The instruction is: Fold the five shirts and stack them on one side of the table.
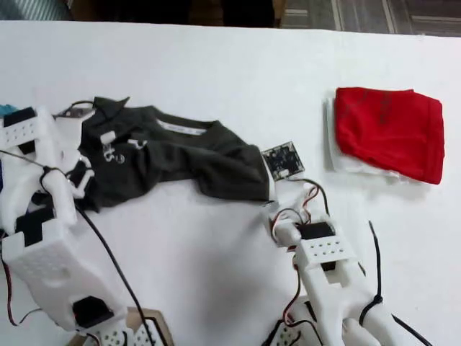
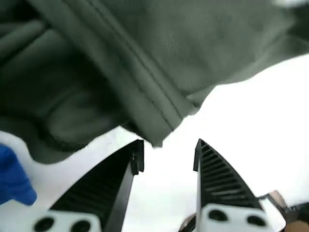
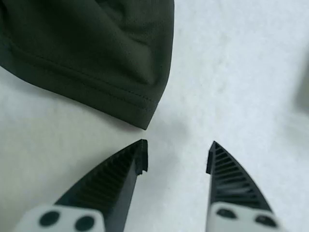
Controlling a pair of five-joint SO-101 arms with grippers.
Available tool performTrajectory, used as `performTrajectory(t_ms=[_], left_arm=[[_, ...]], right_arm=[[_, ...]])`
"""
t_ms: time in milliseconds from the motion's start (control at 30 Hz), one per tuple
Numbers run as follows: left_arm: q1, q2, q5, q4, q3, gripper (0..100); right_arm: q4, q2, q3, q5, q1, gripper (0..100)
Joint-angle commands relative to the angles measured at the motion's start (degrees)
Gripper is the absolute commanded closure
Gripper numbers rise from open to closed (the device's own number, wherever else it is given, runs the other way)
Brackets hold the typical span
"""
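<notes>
At left, the left gripper hangs, jaws apart, at a hem of the crumpled dark green shirt on the white table. The right gripper (also spread, holding nothing) sits beside the shirt's right corner; a folded red shirt lies far right.

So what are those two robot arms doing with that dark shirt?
They are folding shirts. A dark shirt lies crumpled on the white table. The left gripper is open at one edge of it, and the right gripper is open just off a corner at the other side. Neither grips it. A red shirt sits folded on a white shirt over on the right arm's side.
</notes>
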Motion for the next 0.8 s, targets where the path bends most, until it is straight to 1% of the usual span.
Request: performTrajectory(t_ms=[0,100,200,267,333,367,400,433,500,633,767], left_arm=[[0.9,-0.6,0.9,-5.8,2.1,81],[0.4,-0.7,1.3,-12.7,4.5,81],[-0.1,-0.7,4.0,-16.4,5.3,82],[0.1,-0.7,4.7,-16.8,5.3,87],[0.2,-0.9,5.0,-16.8,5.3,98],[0.2,-1.0,5.0,-16.8,5.3,98],[0.1,-1.1,5.0,-16.7,5.3,96],[0.0,-1.1,5.0,-16.6,5.2,97],[0.0,-1.2,5.1,-16.3,5.1,97],[0.1,-1.8,6.2,-11.9,4.2,97],[0.2,-6.6,6.6,-5.4,1.0,97]], right_arm=[[-1.1,0.2,-0.2,-0.2,-0.1,79.7],[-1.1,0.2,-0.2,-0.2,-0.1,79.7],[-1.1,0.2,-0.2,-0.2,-0.1,79.7],[-1.1,0.2,-0.2,-0.2,-0.1,79.7],[-1.1,0.2,-0.2,-0.2,-0.1,79.7],[-1.1,0.2,-0.2,-0.2,-0.1,79.7],[-1.1,0.2,-0.2,-0.1,-0.1,79.7],[-1.1,0.2,-0.2,-0.1,-0.1,79.7],[-1.1,0.2,-0.2,-0.1,-0.1,79.7],[-1.1,0.2,-0.2,-0.2,-0.1,79.7],[-1.1,0.2,-0.3,-0.4,-0.1,79.7]])
